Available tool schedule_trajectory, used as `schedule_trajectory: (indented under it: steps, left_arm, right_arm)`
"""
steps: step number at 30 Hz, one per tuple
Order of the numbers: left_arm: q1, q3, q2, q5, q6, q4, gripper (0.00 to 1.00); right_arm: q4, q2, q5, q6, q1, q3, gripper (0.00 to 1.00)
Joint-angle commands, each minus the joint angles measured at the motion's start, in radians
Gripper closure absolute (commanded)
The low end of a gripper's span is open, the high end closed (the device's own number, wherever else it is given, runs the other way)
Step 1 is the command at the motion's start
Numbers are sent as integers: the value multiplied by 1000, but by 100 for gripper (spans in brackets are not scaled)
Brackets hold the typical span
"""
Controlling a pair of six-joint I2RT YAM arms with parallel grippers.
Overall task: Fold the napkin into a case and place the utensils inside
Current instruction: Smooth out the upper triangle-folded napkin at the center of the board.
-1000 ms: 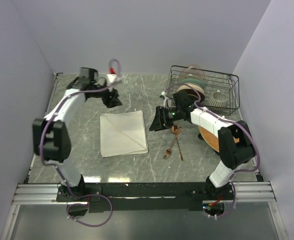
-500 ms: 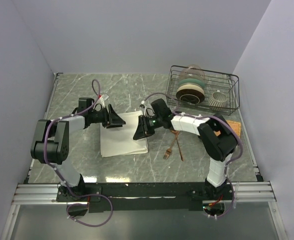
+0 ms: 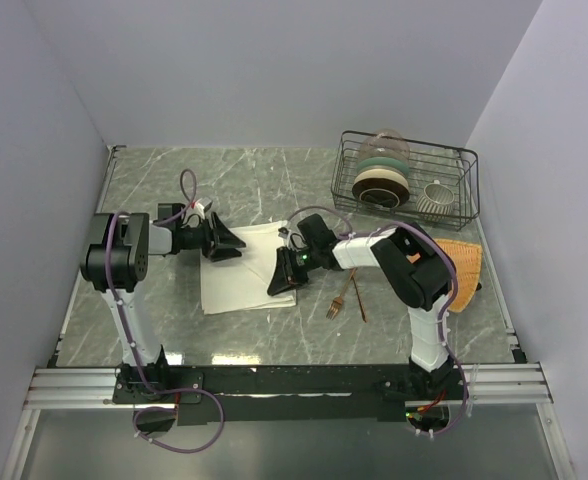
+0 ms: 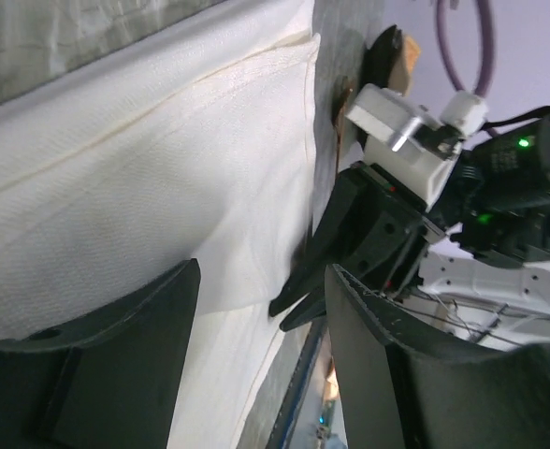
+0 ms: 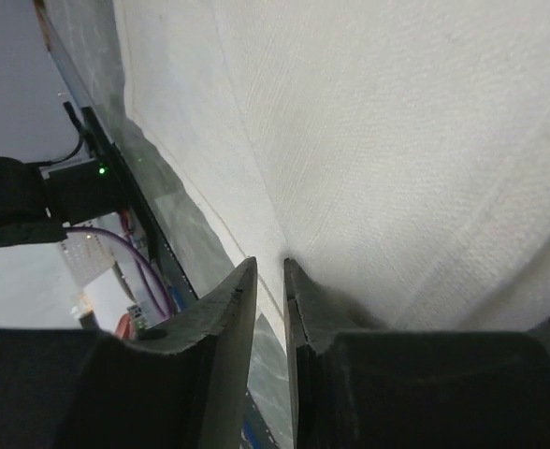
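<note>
The cream-white napkin (image 3: 244,272) lies flat on the marble table as a rough square. It also shows in the left wrist view (image 4: 163,168) and the right wrist view (image 5: 397,140). My left gripper (image 3: 236,243) (image 4: 263,271) is open and low over the napkin's far left corner. My right gripper (image 3: 277,283) (image 5: 270,265) has its jaws almost together at the napkin's right edge near the front corner, with no cloth seen between them. It also shows in the left wrist view (image 4: 284,313). The copper fork (image 3: 340,297) and spoon (image 3: 357,292) lie crossed to the right of the napkin.
A black wire dish rack (image 3: 464,190) with bowls and a cup stands at the back right. An orange woven mat (image 3: 466,262) lies at the right, partly behind the right arm. Side walls are close on both sides.
Both arms have come down to the napkin. The left gripper moved to its far left corner, the right gripper to its right edge and forward. Napkin and utensils have not moved.
</note>
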Motion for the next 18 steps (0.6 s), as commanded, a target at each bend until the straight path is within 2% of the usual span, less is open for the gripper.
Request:
schedule_trajectory:
  steps: [1,5,18]
  left_arm:
    - [34,86,67,95,28,-16,37]
    - [61,146,101,123,109,-83,37]
    - [124,240,182,120,140,-140,38]
  right_arm:
    - [43,27,-5,9,-12,-44,75]
    - [60,42,-14,19,-29,-67,75]
    - [69,62,-20,30,-37,-72,76]
